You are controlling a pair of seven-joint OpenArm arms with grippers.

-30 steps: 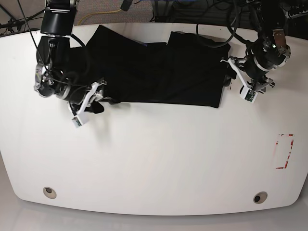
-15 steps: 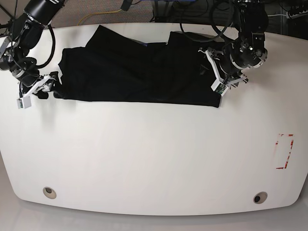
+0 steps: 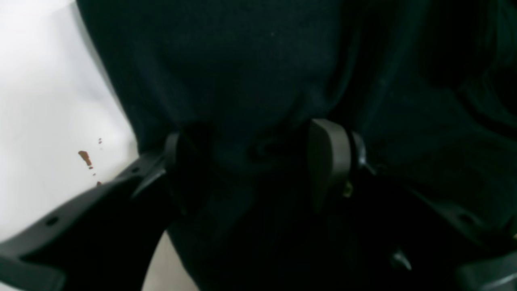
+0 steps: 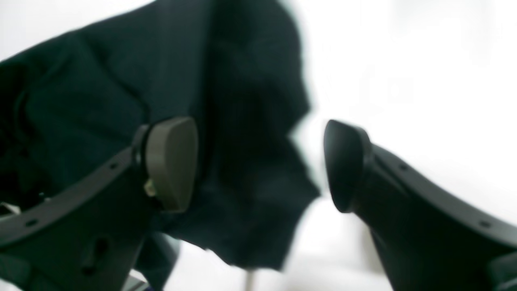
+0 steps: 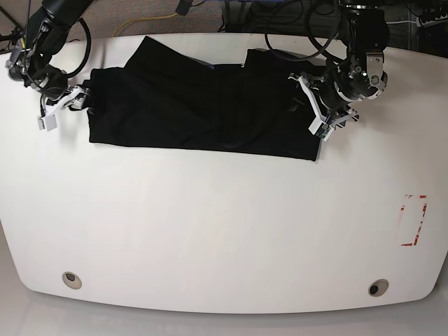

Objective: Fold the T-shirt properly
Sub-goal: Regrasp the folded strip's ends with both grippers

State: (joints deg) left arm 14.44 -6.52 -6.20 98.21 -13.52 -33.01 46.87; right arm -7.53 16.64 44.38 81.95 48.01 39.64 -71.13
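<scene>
The black T-shirt (image 5: 203, 105) lies as a wide folded band across the far half of the white table (image 5: 210, 224). My left gripper (image 5: 316, 112) is at the shirt's right end. In the left wrist view this gripper (image 3: 252, 161) is open, its fingers (image 3: 327, 157) spread over dark fabric (image 3: 250, 72) that fills the gap. My right gripper (image 5: 66, 108) hovers at the shirt's left edge. In the right wrist view it (image 4: 260, 163) stands open, with a shirt corner (image 4: 250, 133) behind the gap and the grey pad (image 4: 173, 161) in front of the cloth.
A red-marked rectangle (image 5: 414, 220) sits near the table's right edge. Two round holes (image 5: 71, 278) (image 5: 378, 287) lie near the front edge. Cables (image 5: 161, 14) run behind the table. Small brown specks (image 3: 85, 157) mark the table beside the shirt.
The right gripper left the shirt's lower left edge, swung out left, then moved back to the left edge. The left gripper moved from beside the shirt onto its right end.
</scene>
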